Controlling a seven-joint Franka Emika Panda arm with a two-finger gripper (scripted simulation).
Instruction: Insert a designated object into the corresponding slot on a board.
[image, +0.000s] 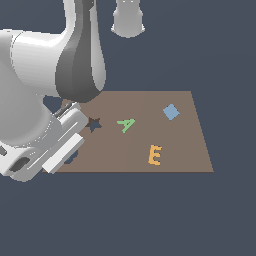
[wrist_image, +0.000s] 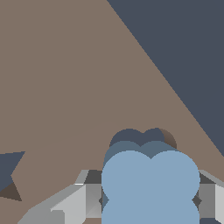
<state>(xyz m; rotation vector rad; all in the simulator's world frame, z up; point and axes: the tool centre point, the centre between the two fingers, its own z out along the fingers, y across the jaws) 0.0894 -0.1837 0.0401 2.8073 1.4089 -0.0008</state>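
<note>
A robot arm carries the light-blue cloud-shaped block (wrist_image: 150, 186) over the brown board (image: 145, 102), with the insertion seemingly close but not yet finished. In the wrist view the block sits between the two grey fingers (wrist_image: 85, 197) of the pincer (wrist_image: 150, 194), one finger against each side, so the pincer is pinching the block rather than standing spread. Just beyond the block's far edge a dark, lobed cutout (wrist_image: 131, 136) shows in the board, its outline matching the block; most of it is covered by the block itself. The block appears to hang directly above that slot, slightly offset toward the camera, though how high above the board it rides cannot be told from these pictures.

In the exterior view the arm's bulk hides both block and slot at the board's near corner on the exterior view's left; only a sliver of dark cutout peeks out beside the hand. The star-shaped cutout (image: 93, 124) lies just beside the hand, still open. A green letter A (image: 126, 124), an orange letter E (image: 155, 155) and a light-blue square block (image: 171, 112) sit fitted in their slots on the board, well apart from the hand.

What looks left: lining the lobes up, lowering the block in, and letting go
</note>
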